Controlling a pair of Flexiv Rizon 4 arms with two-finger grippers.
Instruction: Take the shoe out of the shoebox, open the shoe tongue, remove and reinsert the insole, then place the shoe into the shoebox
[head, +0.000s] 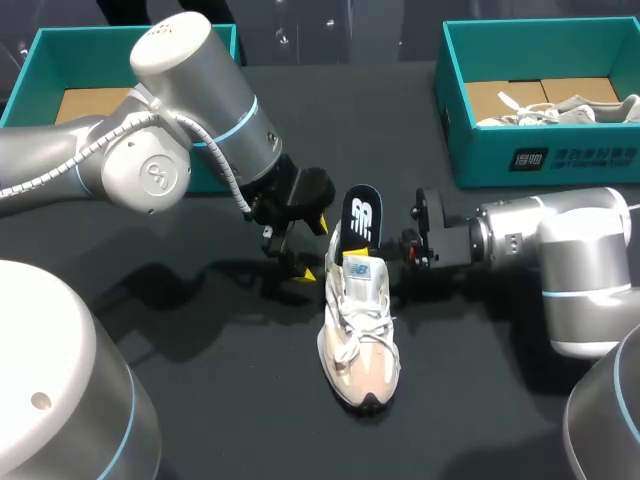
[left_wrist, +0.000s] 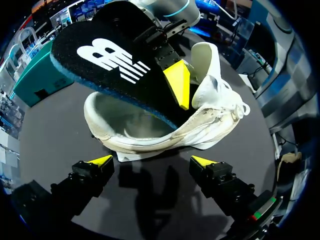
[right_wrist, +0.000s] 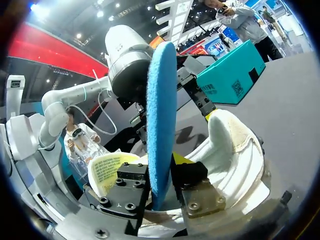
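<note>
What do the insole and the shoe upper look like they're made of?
The insole is likely foam under a fabric top: matte black fuzzy face, white printed logo, blue spongy-looking underside. The shoe upper seems to be textile with smoother pale panels, a matte finish and woven white laces. The heel lining looks like soft fabric.

There are two shoeboxes, two shoes, one insole and two hands.

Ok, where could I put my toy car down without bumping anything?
Free: the bare table beside the toe of the shoe, on either side, and the strip at the back between the left shoebox and the right shoebox. Crowded: around its heel, where the open left pincer sits and the right pincer grips the upright insole.
</note>
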